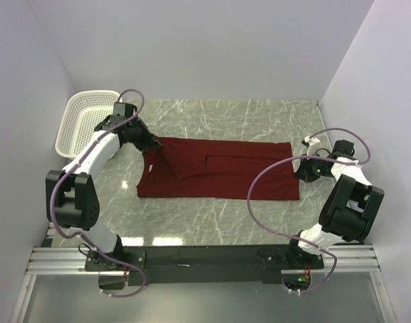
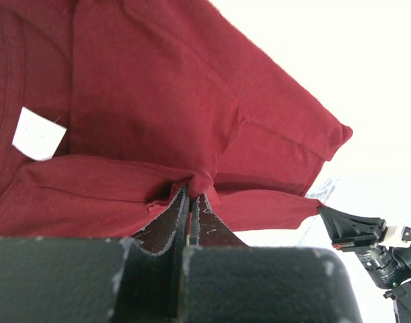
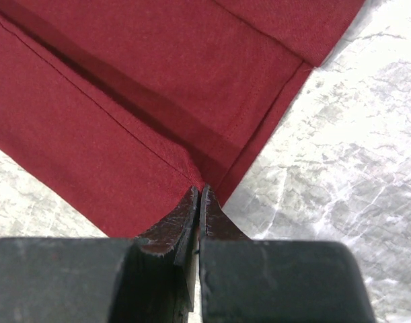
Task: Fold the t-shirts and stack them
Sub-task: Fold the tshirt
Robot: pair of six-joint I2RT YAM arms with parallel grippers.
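Left claw [image 2: 191, 193], right claw [image 3: 198, 193] pinch t-shirt [image 1: 218, 171] edges — basket [image 1: 76, 128] beyond.

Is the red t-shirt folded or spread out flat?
Partly folded. The maroon t-shirt lies as a long strip with one side turned over itself; the right wrist view shows stacked layers.

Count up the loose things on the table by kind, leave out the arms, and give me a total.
maroon t-shirt: 1
white basket: 1
Total: 2
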